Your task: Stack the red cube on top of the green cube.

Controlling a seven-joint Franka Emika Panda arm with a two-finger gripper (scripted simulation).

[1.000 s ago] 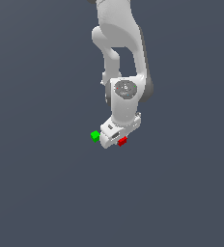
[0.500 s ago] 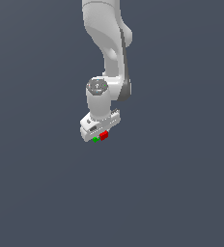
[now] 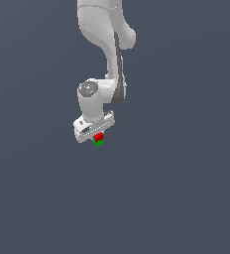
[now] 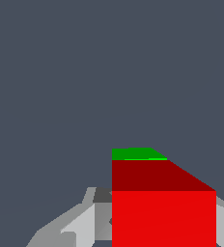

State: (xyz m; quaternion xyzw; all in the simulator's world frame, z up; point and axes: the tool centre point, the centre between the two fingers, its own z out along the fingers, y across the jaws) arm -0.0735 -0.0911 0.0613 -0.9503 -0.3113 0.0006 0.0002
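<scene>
The red cube [image 3: 98, 136] sits between the fingers of my gripper [image 3: 97, 136], directly above the green cube [image 3: 98, 143]. Only a sliver of green shows under the red in the exterior view. In the wrist view the red cube [image 4: 163, 212] fills the lower part of the picture, held between the grey fingers [image 4: 80, 224], and a strip of the green cube [image 4: 133, 153] shows just beyond its far edge. The gripper is shut on the red cube. I cannot tell whether the red cube touches the green one or hangs a little above it.
The white arm [image 3: 104, 44] comes down from the top of the exterior view to the gripper. The surface [image 3: 186, 198] is plain dark grey with no other objects in sight.
The gripper has carried the red cube toward the exterior view's left, from beside the green cube to directly over it. The green cube has not moved on the surface.
</scene>
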